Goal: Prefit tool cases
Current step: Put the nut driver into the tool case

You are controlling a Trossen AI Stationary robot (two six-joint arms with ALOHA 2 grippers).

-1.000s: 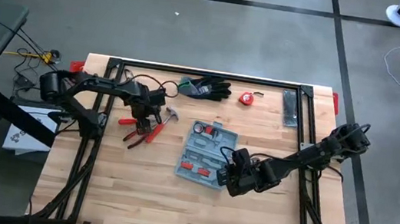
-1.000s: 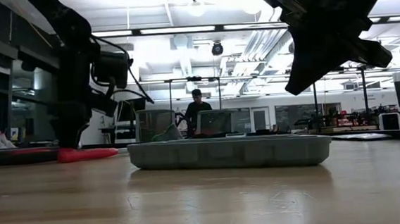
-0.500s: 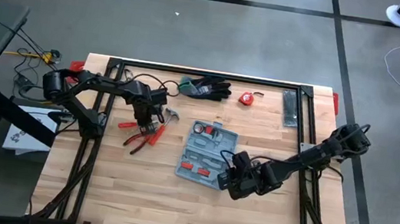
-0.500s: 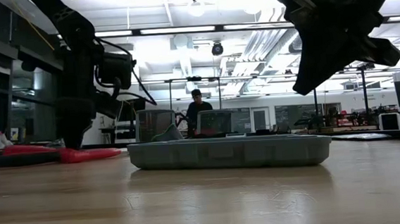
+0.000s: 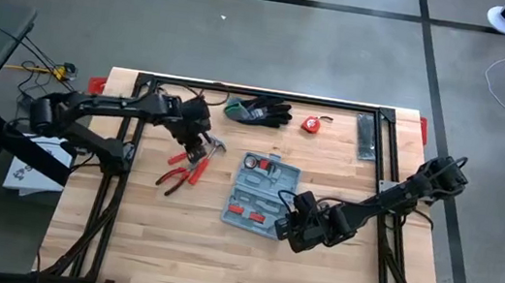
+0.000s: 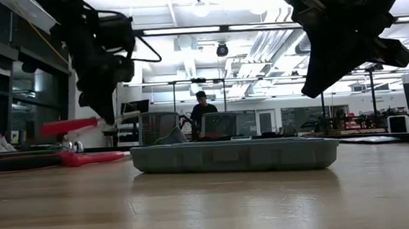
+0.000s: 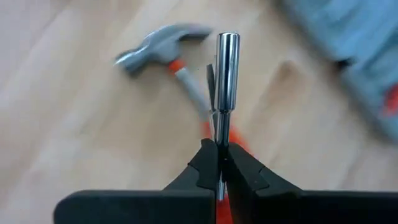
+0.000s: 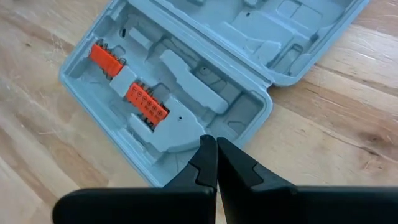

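Note:
The tool case lies open on the table, grey-blue, with orange bit strips in its moulded recesses; the low view shows it flat on the wood. My left gripper hovers left of the case, shut on a red-handled driver with a chrome shaft. My right gripper is shut and holds nothing. It hangs over the case's near right corner, well above it in the low view. My left gripper pinches the driver's metal shaft between its two fingertips, coming steeply from above with the fingers across the shaft. The chrome socket end sticks out past the fingers. The red handle reaches out roughly level, clear of the table.
A hammer and red-handled pliers lie on the wood under and beside the left gripper. Along the far edge are black-and-green gloves, a red tape measure and a dark grey bar. A person stands far behind.
My left gripper has risen from the table and moved a little toward the far edge, tipping as it went. The red-handled driver has come up with it: its handle lay on the wood and now hangs roughly level above it.

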